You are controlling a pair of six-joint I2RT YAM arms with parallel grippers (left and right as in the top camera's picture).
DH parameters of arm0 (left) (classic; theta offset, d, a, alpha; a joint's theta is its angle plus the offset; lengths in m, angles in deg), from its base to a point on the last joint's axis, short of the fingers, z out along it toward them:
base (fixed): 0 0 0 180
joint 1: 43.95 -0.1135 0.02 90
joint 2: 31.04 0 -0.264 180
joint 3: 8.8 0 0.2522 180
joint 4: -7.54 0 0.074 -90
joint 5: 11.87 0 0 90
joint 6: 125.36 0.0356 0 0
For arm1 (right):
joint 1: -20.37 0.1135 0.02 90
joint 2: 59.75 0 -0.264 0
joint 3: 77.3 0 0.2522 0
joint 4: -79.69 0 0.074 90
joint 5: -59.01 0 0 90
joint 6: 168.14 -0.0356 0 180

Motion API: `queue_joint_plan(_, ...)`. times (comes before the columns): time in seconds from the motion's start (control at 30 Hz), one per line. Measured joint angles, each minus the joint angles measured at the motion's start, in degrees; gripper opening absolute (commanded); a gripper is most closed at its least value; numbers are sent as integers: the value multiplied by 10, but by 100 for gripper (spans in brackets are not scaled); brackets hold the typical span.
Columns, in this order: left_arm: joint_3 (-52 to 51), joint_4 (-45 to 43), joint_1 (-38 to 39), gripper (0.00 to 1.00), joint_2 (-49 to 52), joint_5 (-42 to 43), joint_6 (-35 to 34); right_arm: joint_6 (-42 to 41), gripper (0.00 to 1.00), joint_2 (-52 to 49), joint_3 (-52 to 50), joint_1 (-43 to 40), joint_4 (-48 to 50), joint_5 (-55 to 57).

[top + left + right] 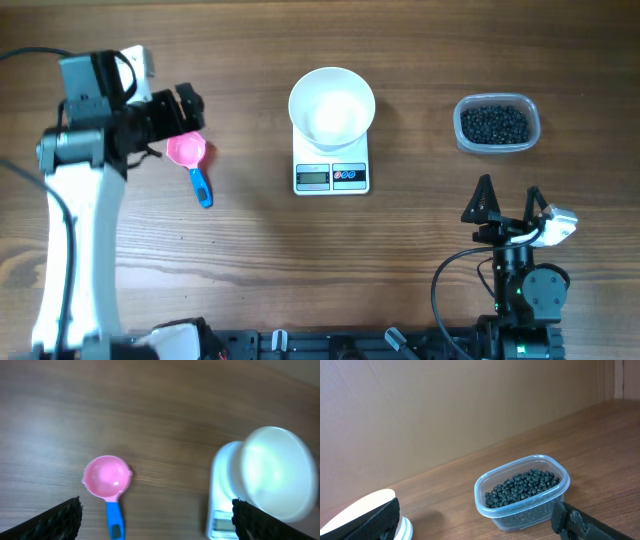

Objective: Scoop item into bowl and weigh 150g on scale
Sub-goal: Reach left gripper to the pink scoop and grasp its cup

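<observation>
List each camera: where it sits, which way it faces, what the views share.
Overhead: above the table, facing straight down; shows the left pincer by the pink scoop, and the right pincer near the tub of beads.
Left wrist: tilted down at the scoop and the bowl on the scale; its fingers at the bottom corners.
Right wrist: low, looking across the table at the tub; its fingers at the bottom corners.
Shared: the bowl shows in all three.

Bare table along front: open passage. Bowl on scale blocks centre. Wide gaps either side, toward scoop at left, open-topped tub at right. Scoop handle reachable from front.
</observation>
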Motion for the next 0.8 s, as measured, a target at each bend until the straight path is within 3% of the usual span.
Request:
queue_joint_plan(0.17,0,-2,-33,80,92,0,49,0,100,0,0,0,0,0)
queue_joint_plan(0.27,0,-4,-51,62,139,0,80,0,100,0,0,0,0,0)
queue_joint_plan(0.47,0,-46,-59,61,215,-12,129,0,100,0,0,0,0,0)
queue_joint_plan(0.8,0,-108,-59,55,305,-55,157,0,100,0,0,0,0,0)
